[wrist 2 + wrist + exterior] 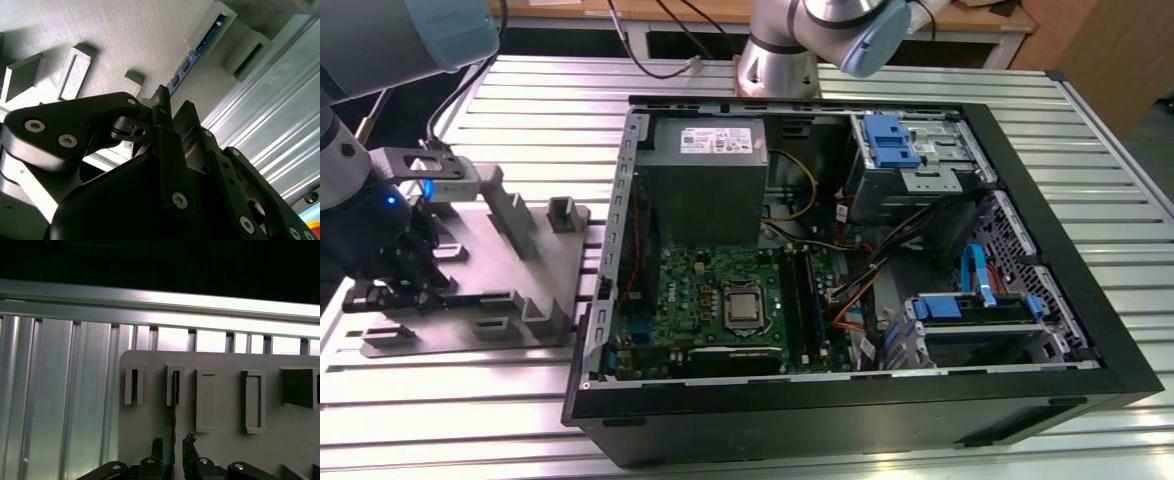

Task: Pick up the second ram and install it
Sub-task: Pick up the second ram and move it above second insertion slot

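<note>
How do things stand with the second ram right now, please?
Gripper open, straddling the second ram. Ram on edge in grey holder, not lifted. Nothing blocking.

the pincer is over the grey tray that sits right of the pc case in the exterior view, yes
No. The grey tray sits at the exterior view's left of the PC case, not its right. The pincer is over that tray.

Grey arm (774, 62), blue caps (870, 45), black claw (173, 442)
</note>
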Motion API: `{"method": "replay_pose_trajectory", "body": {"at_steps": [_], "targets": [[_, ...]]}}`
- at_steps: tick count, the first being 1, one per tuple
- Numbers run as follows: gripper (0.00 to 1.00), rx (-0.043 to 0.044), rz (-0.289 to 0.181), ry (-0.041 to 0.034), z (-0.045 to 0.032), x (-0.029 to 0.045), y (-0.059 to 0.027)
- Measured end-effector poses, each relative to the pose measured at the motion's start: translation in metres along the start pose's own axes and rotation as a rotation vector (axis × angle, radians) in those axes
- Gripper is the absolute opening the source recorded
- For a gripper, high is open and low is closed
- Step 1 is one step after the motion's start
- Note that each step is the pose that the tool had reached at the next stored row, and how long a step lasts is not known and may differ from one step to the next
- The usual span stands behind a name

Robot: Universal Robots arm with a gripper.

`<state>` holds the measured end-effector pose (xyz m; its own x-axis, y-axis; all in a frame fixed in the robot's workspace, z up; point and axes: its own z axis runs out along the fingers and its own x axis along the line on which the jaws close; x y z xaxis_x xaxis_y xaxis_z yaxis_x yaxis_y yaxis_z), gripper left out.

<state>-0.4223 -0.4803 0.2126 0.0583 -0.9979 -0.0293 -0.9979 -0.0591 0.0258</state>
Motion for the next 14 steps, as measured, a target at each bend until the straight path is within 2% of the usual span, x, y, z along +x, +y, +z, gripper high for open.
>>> {"method": "replay_pose_trajectory", "body": {"at_steps": [7,14], "targets": [[0.3,0.0003,-0.001,0.0002,0.0117,-0.0011,0.004],[0.3,0.0003,-0.001,0.0,0.0123,-0.0013,0.004]]}}
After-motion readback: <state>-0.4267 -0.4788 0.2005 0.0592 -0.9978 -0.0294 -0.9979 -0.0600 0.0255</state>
